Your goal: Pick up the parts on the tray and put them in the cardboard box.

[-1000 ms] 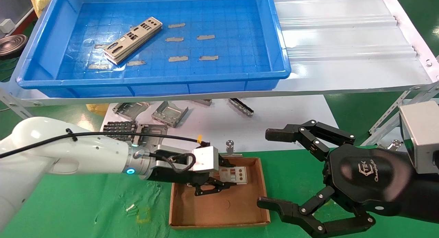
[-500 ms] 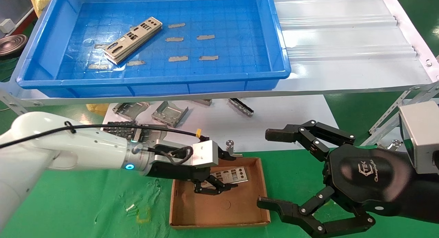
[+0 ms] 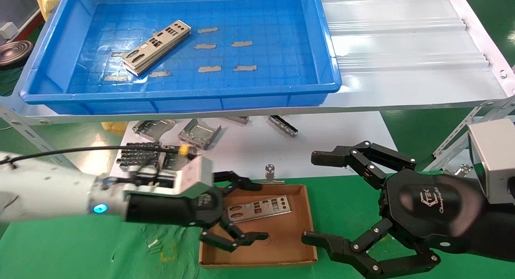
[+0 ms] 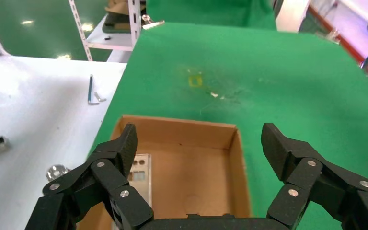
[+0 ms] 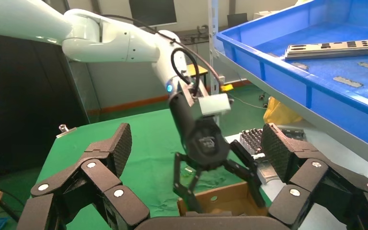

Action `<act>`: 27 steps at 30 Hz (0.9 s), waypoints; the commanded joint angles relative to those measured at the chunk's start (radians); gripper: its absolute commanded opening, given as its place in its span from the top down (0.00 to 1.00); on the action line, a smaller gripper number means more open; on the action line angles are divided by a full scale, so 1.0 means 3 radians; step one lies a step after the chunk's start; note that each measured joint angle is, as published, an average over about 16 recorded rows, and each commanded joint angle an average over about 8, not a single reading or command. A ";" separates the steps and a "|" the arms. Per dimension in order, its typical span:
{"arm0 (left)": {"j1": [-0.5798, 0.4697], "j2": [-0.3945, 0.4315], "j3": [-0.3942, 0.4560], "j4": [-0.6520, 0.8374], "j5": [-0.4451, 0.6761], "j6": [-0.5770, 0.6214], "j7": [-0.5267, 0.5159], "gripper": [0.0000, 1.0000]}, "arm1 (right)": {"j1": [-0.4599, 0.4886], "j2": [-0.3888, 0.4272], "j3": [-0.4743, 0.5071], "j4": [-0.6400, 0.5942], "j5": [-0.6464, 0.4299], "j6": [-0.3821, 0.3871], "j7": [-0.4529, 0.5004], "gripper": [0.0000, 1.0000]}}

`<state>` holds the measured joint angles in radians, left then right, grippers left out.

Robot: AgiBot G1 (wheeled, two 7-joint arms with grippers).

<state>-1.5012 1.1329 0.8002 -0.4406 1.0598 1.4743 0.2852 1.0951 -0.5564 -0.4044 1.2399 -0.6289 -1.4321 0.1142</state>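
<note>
A stack of silver-grey parts [image 3: 156,47] lies aslant in the left half of the blue tray [image 3: 181,92], also visible in the right wrist view as parts [image 5: 330,49] in the tray [image 5: 287,76]. One part [image 3: 258,208] lies flat on the floor of the cardboard box [image 3: 310,226], by its far wall. My left gripper [image 3: 256,210] hangs open over the box's left side, holding nothing. The left wrist view shows the gripper [image 4: 199,139] spread wide above the box [image 4: 187,127], with the part [image 4: 143,177] beside one finger. My right gripper [image 3: 313,196] stands open and empty to the right of the box.
Folded grey brackets [image 3: 199,133] and a black toothed piece [image 3: 139,154] lie on the white sheet under the shelf. A metal clip [image 3: 270,172] stands at the box's far edge. Grey tape strips [image 3: 209,68] dot the tray floor. Corrugated white shelf [image 3: 402,50] lies right of the tray.
My left gripper has opened and let go of the part, which now lies flat in the box. The arm has drawn back to the left. The right arm has not moved.
</note>
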 commanded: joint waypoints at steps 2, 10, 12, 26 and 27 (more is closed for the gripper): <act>0.0040 -0.0067 -0.0045 0.0043 -0.0111 0.0131 -0.0046 0.00 | 0.0000 0.0000 0.0000 0.0000 0.0000 0.0000 0.0000 0.00; 0.0051 -0.0085 -0.0053 -0.0006 -0.0069 0.0039 -0.0061 0.00 | 0.0000 0.0000 0.0000 0.0000 0.0000 0.0000 0.0000 0.00; 0.0081 -0.0120 -0.0091 -0.0060 -0.0101 0.0058 -0.0093 0.00 | 0.0000 0.0000 0.0000 0.0000 0.0000 0.0000 0.0000 0.00; 0.0398 -0.0502 -0.0479 -0.0709 -0.0336 0.0061 -0.0443 0.00 | 0.0000 0.0000 0.0000 0.0000 0.0000 0.0000 0.0000 0.00; 0.0420 -0.0529 -0.0507 -0.0756 -0.0353 0.0062 -0.0468 0.00 | 0.0000 0.0000 0.0000 0.0000 0.0000 0.0000 0.0000 0.00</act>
<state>-1.3750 0.9740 0.6481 -0.6676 0.9538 1.4928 0.1448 1.0950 -0.5562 -0.4044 1.2398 -0.6289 -1.4321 0.1141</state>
